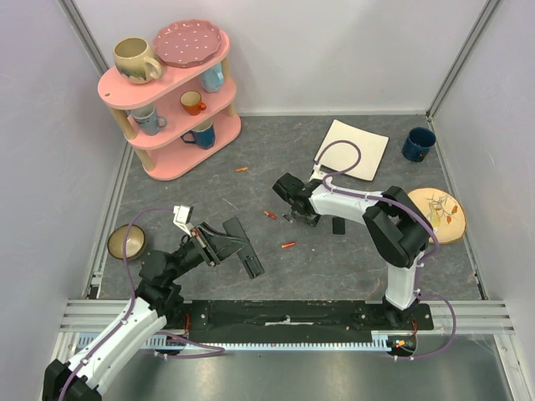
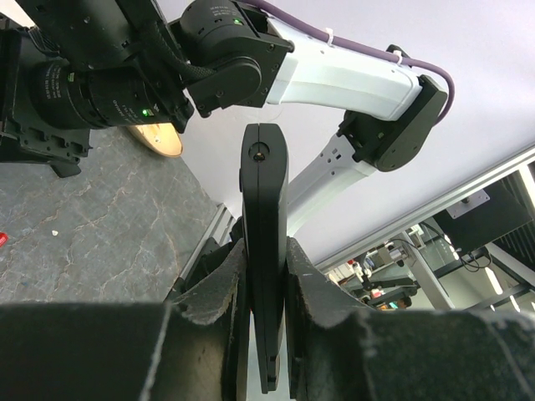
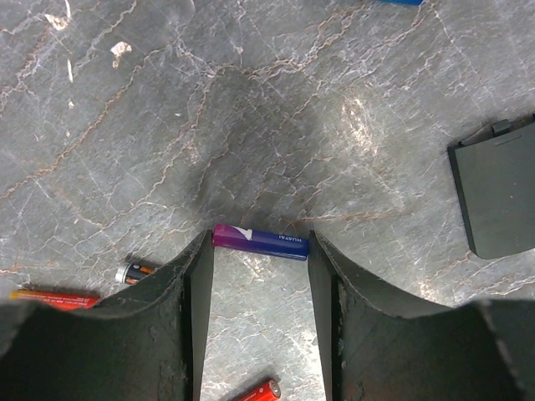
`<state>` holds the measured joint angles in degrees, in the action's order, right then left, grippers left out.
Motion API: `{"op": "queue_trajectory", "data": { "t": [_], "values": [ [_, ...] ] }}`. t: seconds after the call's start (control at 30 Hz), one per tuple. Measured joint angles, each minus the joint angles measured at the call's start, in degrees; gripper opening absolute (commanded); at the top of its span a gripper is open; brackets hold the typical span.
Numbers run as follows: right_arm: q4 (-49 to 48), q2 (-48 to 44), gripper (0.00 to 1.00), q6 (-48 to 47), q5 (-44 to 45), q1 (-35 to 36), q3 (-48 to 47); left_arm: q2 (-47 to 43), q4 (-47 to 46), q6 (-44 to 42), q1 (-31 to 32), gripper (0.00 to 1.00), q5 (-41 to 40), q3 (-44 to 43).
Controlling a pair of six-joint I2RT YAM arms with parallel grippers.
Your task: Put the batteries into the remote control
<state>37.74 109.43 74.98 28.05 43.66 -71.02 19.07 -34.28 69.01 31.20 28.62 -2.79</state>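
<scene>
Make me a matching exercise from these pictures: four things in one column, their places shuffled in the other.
1. slim black remote control
2. purple-and-blue cylindrical battery
3. flat dark rectangular panel
4. dark blue ceramic mug

A. beside the white square plate
B. clamped in the left tool
C. lying flat at the right wrist view's right edge
D. gripped between the fingers of the right tool

Pairs: 1-B, 2-D, 3-C, 4-A
</scene>
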Motion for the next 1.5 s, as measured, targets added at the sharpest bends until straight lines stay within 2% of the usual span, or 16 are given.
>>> {"op": "queue_trajectory", "data": {
  "t": [0.2,0.3,0.47,0.57,0.77,0.9,1.03,1.27,1.5],
  "values": [
    [-1.09,-0.96,0.27,-4.35,2.08,1.18,1.2,0.0,0.13,0.0,0.0,0.02,0.02,0.0],
    [-0.35,-2.73,0.24,-10.43,2.8,1.46,2.67,0.0,0.42,-0.02,0.0,0.02,0.02,0.0],
    [0.17,-8.72,0.2,-28.72,5.03,1.51,4.07,0.0,1.38,-0.02,0.0,0.02,0.02,0.0],
    [-0.96,-13.27,0.25,-38.64,6.21,1.36,4.52,-0.11,1.7,-0.02,0.0,0.02,0.02,0.0],
    [-3.76,-18.95,0.06,-57.27,0.87,0.44,5.42,-2.97,4.02,-0.02,0.0,0.02,-0.13,0.0],
    [-3.91,-17.57,0.0,-65.66,-6.21,0.5,5.49,-4.5,5.77,-0.02,0.0,0.02,-0.26,0.0],
    [-6.99,-17.68,0.05,-70.1,-10.78,0.96,8.72,-5.88,7.56,-0.02,0.0,0.02,-0.46,0.0],
    [-10.29,-17.66,0.01,-72.83,-14.73,1.09,14.71,-8.46,10.56,-0.04,0.0,0.02,-1.4,0.02],
    [-13.31,-16.22,0.03,-73.4,-15.82,1.09,15.85,-8.28,11.93,-0.04,0.0,0.02,-1.55,0.02]
  ]
}}
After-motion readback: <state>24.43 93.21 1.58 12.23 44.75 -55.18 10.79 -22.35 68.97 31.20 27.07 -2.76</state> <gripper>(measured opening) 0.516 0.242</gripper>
